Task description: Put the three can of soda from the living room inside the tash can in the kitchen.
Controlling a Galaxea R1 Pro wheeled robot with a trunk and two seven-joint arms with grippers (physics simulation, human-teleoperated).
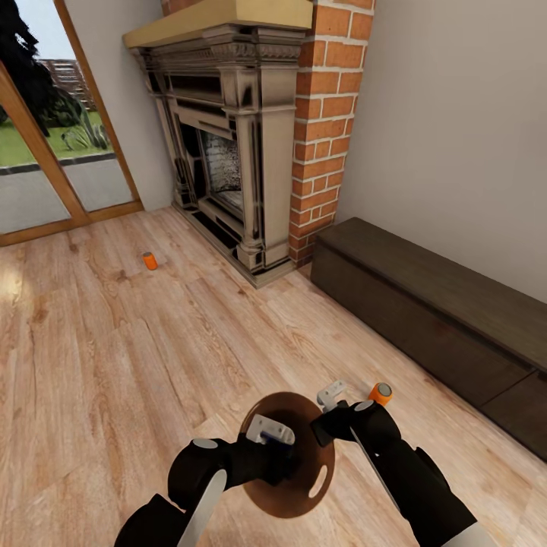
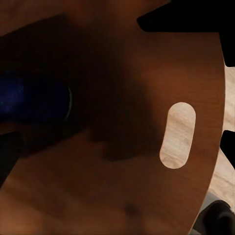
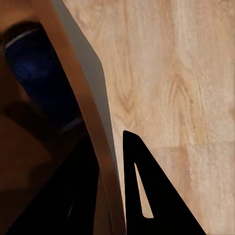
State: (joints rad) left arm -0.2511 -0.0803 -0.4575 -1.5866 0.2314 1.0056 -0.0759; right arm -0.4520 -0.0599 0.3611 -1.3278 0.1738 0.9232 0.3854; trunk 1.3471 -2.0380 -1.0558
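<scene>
Tan-brown bin (image 1: 292, 486) interior holds blue can (image 2: 32, 95); right end effector (image 3: 115, 196) clamped on rim, left's (image 1: 267, 434) grip unclear, maybe rim

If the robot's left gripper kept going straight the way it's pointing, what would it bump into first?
Most likely the tan-brown inside wall of the bin it reaches into. A blue can lies inside, off to one side, so it would probably be missed, though depth is hard to judge.

Arm shells: glossy black, rounded, bulbous at the joints; 2 arms in the head view.
Joint caps: flat grey discs on left arm (image 1: 203, 444) and right arm (image 1: 363, 406).
Forearm trim: narrow pale grey-white stripe along each arm.
Wrist brackets: light grey metal, angular, small dark holes.
Right gripper (image 3: 117, 191) fingers: flat black, tapering, one with a slot.
</scene>
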